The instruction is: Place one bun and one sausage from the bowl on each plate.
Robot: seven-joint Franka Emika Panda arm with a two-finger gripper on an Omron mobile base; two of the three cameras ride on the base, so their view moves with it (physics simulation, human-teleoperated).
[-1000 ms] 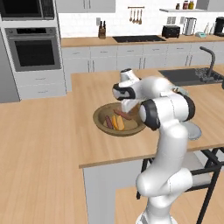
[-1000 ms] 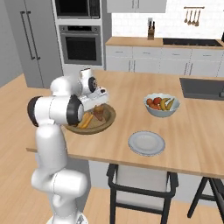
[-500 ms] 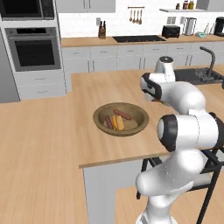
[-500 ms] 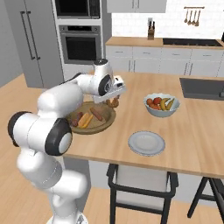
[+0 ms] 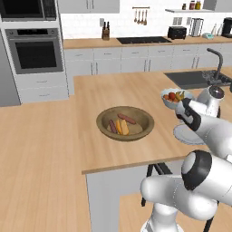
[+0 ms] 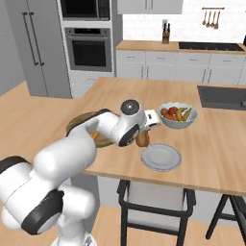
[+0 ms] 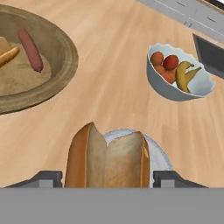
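My gripper (image 7: 107,178) is shut on a split bun (image 7: 107,159), its fingers (image 7: 168,178) pressing the bun's two sides. The held bun (image 6: 142,139) hangs just above the left edge of a pale grey-white plate (image 6: 161,157), whose rim (image 7: 159,153) peeks out behind it. The plate (image 5: 188,134) lies near the counter's front edge. To the left sits the brown wooden bowl (image 5: 125,123), with sausages (image 5: 127,118) and a bun (image 5: 121,127) inside. The hand view catches that bowl (image 7: 57,57) with one sausage (image 7: 29,43).
A pale bowl of fruit (image 6: 177,115) stands just behind the plate, close to my hand (image 5: 188,115). A sink (image 5: 199,78) is set into the counter at the far right. The counter's front edge runs just below the plate, above a stool (image 6: 153,199).
The arm has swung right from over the wooden bowl to the grey-white plate, carrying the bun with it. The jaws have kept the same width.
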